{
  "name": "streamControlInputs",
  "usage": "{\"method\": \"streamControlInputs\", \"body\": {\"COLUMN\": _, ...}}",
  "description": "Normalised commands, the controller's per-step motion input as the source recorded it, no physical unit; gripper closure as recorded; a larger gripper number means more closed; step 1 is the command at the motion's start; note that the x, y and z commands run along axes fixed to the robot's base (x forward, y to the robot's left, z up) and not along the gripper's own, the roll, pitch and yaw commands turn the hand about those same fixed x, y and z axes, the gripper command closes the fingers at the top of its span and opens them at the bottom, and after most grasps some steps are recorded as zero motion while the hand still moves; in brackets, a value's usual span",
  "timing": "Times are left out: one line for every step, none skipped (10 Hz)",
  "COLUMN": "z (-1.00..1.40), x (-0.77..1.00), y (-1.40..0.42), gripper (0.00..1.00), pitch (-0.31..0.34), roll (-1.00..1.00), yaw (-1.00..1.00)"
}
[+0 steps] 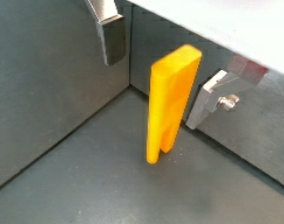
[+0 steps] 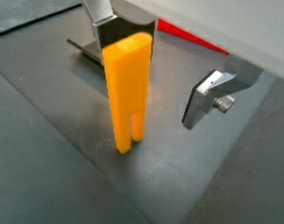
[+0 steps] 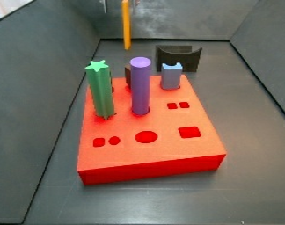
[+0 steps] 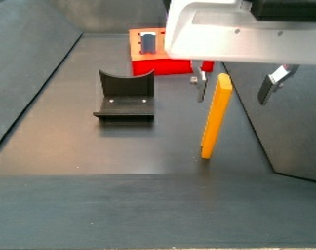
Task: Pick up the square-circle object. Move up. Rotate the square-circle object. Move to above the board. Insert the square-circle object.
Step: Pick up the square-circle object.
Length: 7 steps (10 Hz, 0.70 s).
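The square-circle object is a long orange-yellow peg [image 4: 216,117] standing upright with its slotted lower end at the dark floor. It also shows in both wrist views [image 1: 168,101] [image 2: 125,92] and at the far back in a side view [image 3: 126,25]. My gripper [image 4: 232,96] is open around the peg's upper part, with one finger [image 1: 107,39] and the other finger [image 1: 208,98] on either side. The peg stands nearer one finger [image 2: 107,33], and neither finger presses on it. The red board [image 3: 169,145] lies nearer the camera in that side view, apart from the peg.
On the board stand a green star-topped peg [image 3: 100,88], a purple cylinder [image 3: 140,85] and a small blue-grey piece [image 3: 171,76]. The dark fixture [image 4: 123,96] stands on the floor between board and peg. Grey walls [image 4: 30,78] enclose the floor.
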Motion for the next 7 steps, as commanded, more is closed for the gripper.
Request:
{"method": "streamControlInputs", "body": {"z": -0.01, "x": 0.25, "y": 0.11, "gripper": 0.0, "pitch": 0.05, "roll": -0.01, "yaw": 0.0}}
{"method": "streamControlInputs", "body": {"z": 0.0, "x": 0.2, "y": 0.07, "gripper": 0.0, "pitch": 0.054, "roll": 0.0, "yaw": 0.0}}
{"method": "streamControlInputs", "body": {"z": 0.0, "x": 0.07, "y": 0.0, "gripper": 0.0, "pitch": 0.033, "roll": 0.0, "yaw": -0.03}}
{"method": "streamControlInputs", "body": {"z": 0.0, "x": 0.0, "y": 0.0, "gripper": 0.0, "pitch": -0.013, "roll": -0.01, "yaw": 0.0}}
{"method": "streamControlInputs", "body": {"z": 0.0, "x": 0.0, "y": 0.0, "gripper": 0.0, "pitch": 0.0, "roll": 0.0, "yaw": 0.0}}
{"method": "streamControlInputs", "body": {"z": 0.0, "x": 0.0, "y": 0.0, "gripper": 1.0, "pitch": 0.0, "roll": 0.0, "yaw": 0.0}}
{"method": "streamControlInputs", "body": {"z": 0.0, "x": 0.0, "y": 0.0, "gripper": 1.0, "pitch": 0.0, "roll": 0.0, "yaw": 0.0}}
